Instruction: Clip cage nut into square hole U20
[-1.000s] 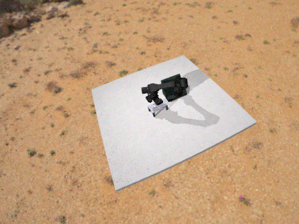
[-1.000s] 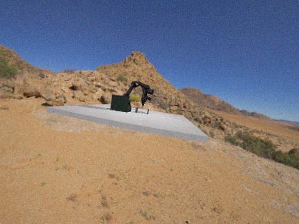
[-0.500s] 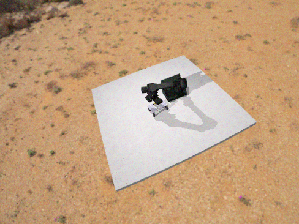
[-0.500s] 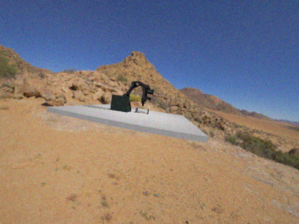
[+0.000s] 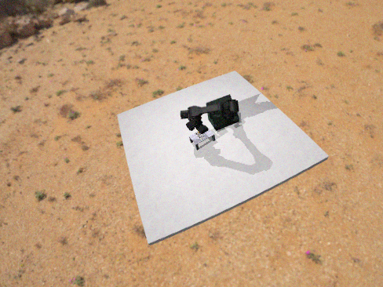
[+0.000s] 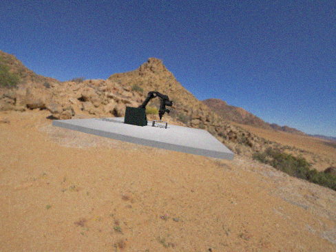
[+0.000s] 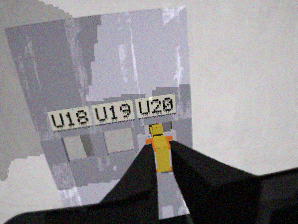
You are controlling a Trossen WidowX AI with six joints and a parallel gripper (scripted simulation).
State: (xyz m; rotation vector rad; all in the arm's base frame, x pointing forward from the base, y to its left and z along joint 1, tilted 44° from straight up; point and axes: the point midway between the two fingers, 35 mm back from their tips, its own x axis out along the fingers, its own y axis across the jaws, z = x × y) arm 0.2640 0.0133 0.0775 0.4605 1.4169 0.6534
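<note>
My gripper is shut on the cage nut, a yellow piece with orange parts at its sides. In the wrist view the nut is in front of the square hole marked U20 and covers most of it; a dark bit of the hole shows at its right. Whether the wings are inside the hole cannot be told. The rail plate is pale grey and stands on dark legs. The label U20 is just beyond the nut. In the top and exterior views the nut is too small to make out.
The square holes U19 and U18 are left of U20 in the wrist view. The dark green block at the arm's base stands close to the plate. All stand on a white slab.
</note>
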